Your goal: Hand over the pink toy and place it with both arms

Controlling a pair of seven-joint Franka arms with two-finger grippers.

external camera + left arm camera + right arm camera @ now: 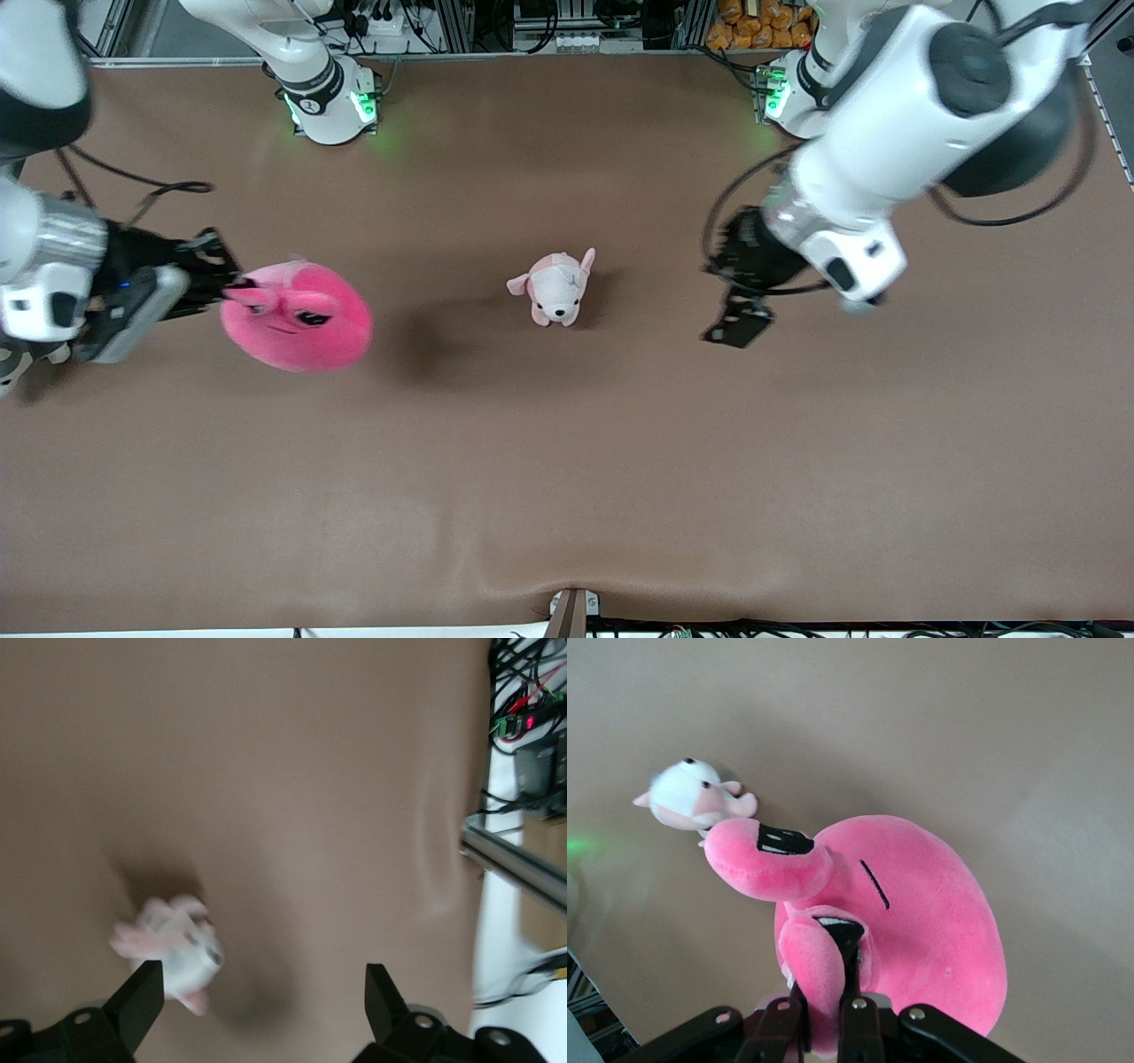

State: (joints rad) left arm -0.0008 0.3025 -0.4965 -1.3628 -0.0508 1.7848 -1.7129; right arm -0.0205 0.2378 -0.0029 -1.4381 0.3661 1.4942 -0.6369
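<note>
The pink toy (297, 316) hangs above the table toward the right arm's end, its eye stalk pinched in the clenched right gripper (226, 282); it looks soft, light and squashy, so a stalk or fold gives the surest hold. Farther along, the puppy plush (556, 288) sits mid-table, and the left gripper (740, 323) hovers released over bare table.

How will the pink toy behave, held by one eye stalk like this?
Probably floppy: the pink toy hangs from the right gripper, shut on one eye stalk. Likely light, since that pinch carries its whole body above the table. Its plush surface looks grippy, not slippery.
</note>
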